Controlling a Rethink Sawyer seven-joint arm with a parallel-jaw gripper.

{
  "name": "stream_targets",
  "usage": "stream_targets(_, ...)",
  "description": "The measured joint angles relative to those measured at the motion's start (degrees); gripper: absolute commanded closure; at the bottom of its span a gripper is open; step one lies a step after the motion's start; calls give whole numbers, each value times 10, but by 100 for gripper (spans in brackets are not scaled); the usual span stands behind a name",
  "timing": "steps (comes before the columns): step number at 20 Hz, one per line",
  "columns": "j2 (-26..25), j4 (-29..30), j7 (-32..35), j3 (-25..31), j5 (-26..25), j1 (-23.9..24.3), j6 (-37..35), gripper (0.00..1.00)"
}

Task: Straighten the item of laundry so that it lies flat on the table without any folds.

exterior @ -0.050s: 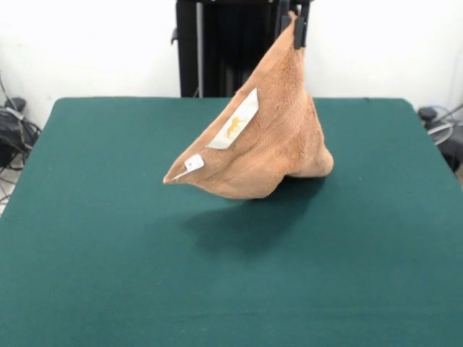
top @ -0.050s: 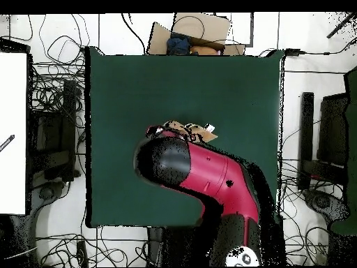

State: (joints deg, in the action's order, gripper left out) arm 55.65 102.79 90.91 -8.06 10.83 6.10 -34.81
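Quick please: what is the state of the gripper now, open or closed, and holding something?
Gripper: closed on one corner of the towel, holding it lifted above the table.

Even, bright light from above me; soft shadow on the table [exterior @ -0.050s: 87, 238] beneath my towel [exterior @ -0.050s: 268, 144]; no glare.

Tangled cables [top @ -0.050s: 52, 105] on the floor, cardboard box [top @ -0.050s: 199, 31] beyond

The red and black arm [top @ -0.050s: 209, 178] reaches over the green table [top @ -0.050s: 125, 91]; only a strip of the orange-tan towel [top @ -0.050s: 187, 130] shows beyond its rounded end; cables lie around the table.
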Motion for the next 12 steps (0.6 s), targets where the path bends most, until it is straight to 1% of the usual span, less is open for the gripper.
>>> stream_targets(12,46,30,0,0,0,1,-6,100)
